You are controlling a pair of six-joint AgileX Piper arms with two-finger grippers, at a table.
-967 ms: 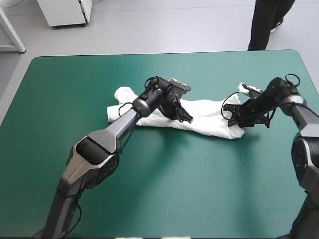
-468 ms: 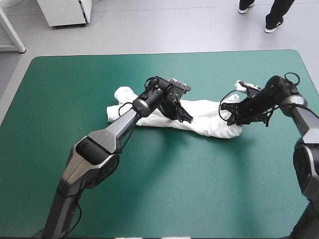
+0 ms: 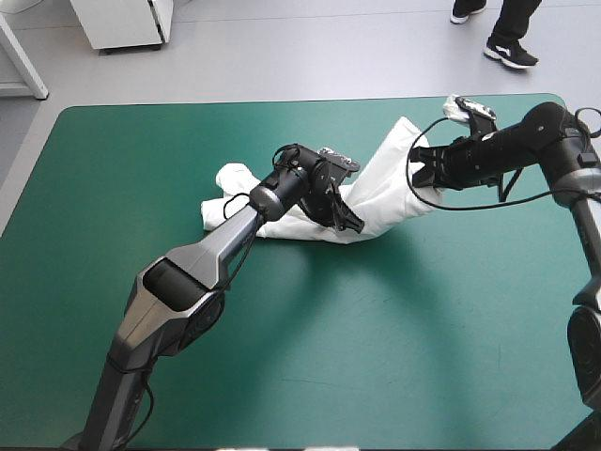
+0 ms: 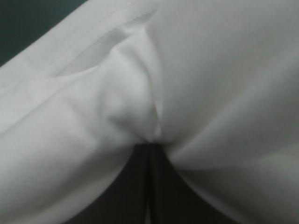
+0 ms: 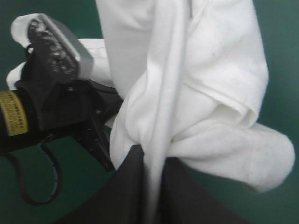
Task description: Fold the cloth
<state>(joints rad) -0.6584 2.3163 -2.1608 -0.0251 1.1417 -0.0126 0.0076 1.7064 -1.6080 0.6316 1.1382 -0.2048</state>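
The white T-shirt (image 3: 376, 193) lies as a long crumpled band across the middle of the table. Its left end rests on the teal-green cover. Its right end hangs raised off the table, with my right gripper (image 3: 420, 176) shut on it. In the right wrist view the T-shirt (image 5: 201, 84) drapes in bunched folds from between the right gripper (image 5: 152, 163). The left arm's black wrist (image 5: 51, 107) shows beyond. My left gripper (image 3: 346, 221) pins the shirt's middle near its front edge. Up close the left gripper (image 4: 150, 149) is shut on a pinch of the T-shirt (image 4: 187, 70).
The teal-green cover (image 3: 376, 357) shows on every side of the shirt, widest toward the near edge. The table's far edge (image 3: 376, 99) runs a short way beyond my raised right gripper.
My right gripper has risen and swung toward the far edge, lifting the shirt's right end off the table. The left gripper has stayed put on the shirt's middle.
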